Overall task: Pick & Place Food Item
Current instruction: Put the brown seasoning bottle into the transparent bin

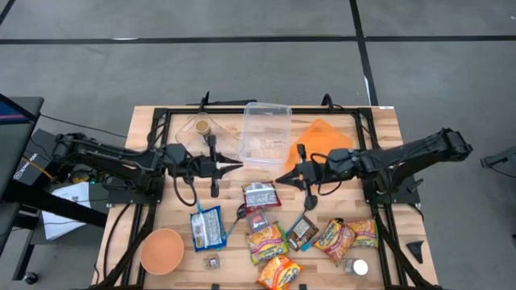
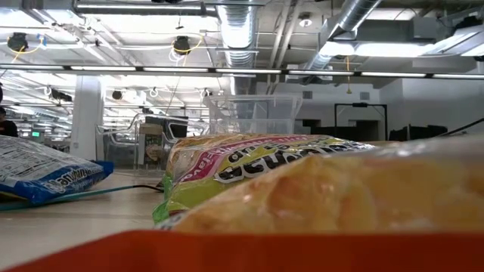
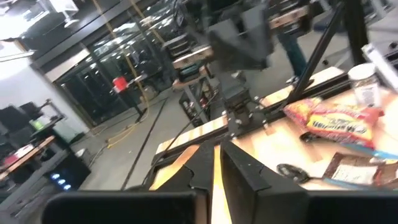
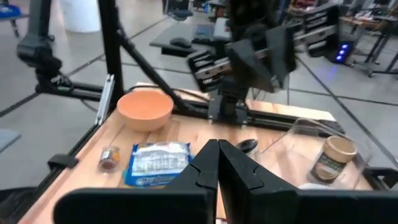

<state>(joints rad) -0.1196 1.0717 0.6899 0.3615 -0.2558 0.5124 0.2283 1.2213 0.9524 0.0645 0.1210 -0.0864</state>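
Several food packets lie flat on the wooden table's near half: a silver-red packet, a blue bag, a yellow-green packet, a brown packet and red-yellow packets. A clear plastic container stands at the far middle. My left gripper is shut and held level above the table, pointing right, just near of the container. My right gripper is shut and faces it, above the silver-red packet's far edge. Neither holds anything. Both grippers are out of the low view.
An orange bowl sits near left, with a small jar beside it. A white-lidded jar stands near right. An orange cloth lies right of the container. A tan-lidded jar stands far left. Black frame rails border the table.
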